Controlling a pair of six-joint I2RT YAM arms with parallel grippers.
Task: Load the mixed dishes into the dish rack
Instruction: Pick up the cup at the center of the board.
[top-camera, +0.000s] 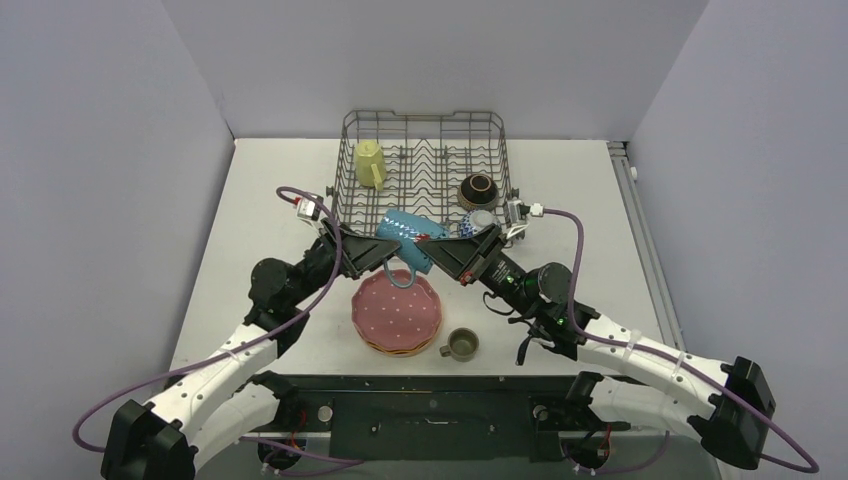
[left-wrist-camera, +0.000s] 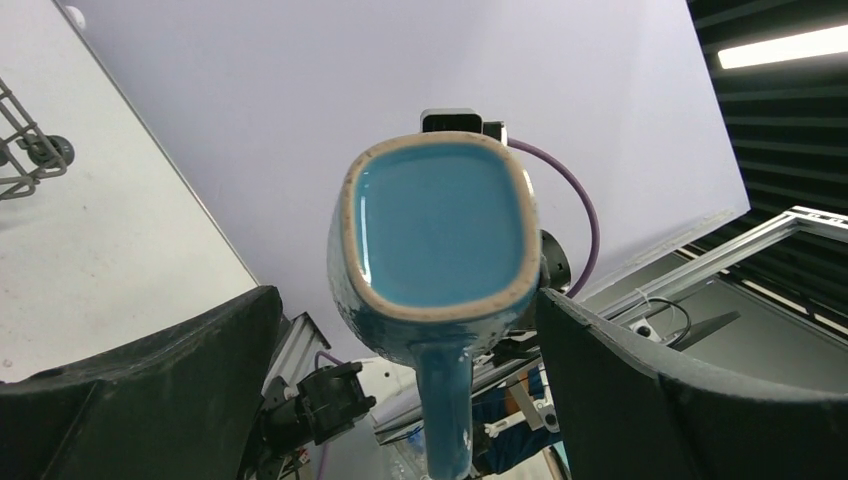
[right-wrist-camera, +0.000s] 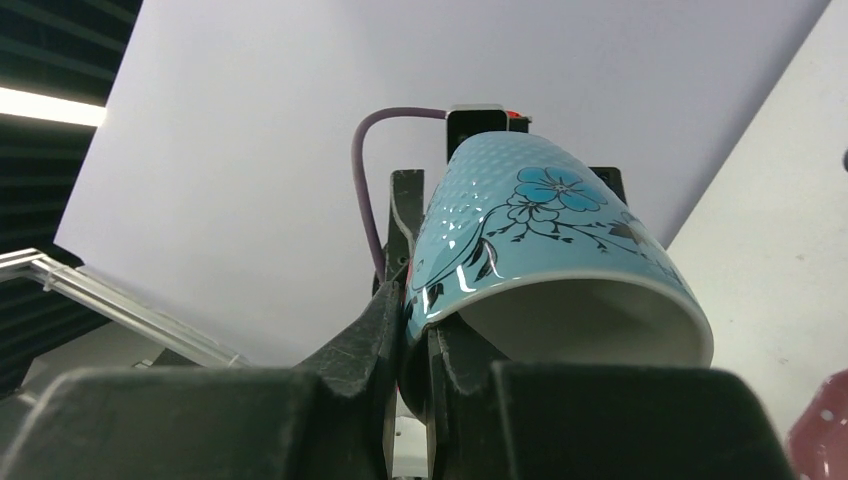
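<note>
Blue mug (top-camera: 412, 228) is up off the worktop (top-camera: 260, 200) right now, lying on its side w/ handle hanging down, over the middle of the near edge of the dish rack (top-camera: 425, 114), caught btwn the two arms. R gripper (right-wrist-camera: 412, 320) has it: jaws pinched nearly shut on the mug's wall at the rim, one finger inside the mouth, one outside against the flowered side. L gripper (left-wrist-camera: 408, 296) is at the other end, jaws as wide as they go, straddling the mug's squarish base. From the L wrist view there's a clear gap btwn the base and one finger (left-wrist-camera: 150, 390); the other finger (left-wrist-camera: 680, 400) sits right by the mug's edge, can't tell if it's touching. So the grip is on the R side only, L just brackets it. In the rack: yellow mug (top-camera: 369, 163) at the far left, dark brown bowl (top-camera: 478, 189) on the right side, blue-white bowl (top-camera: 476, 224) at the near right corner, close behind the R gripper. On the worktop, near the front edge at centre, a stack of dotted plates, pink on top (top-camera: 397, 308), directly under the hanging handle, and a small grey-olive mug (top-camera: 460, 344) upright just beside the stack on its right.
</note>
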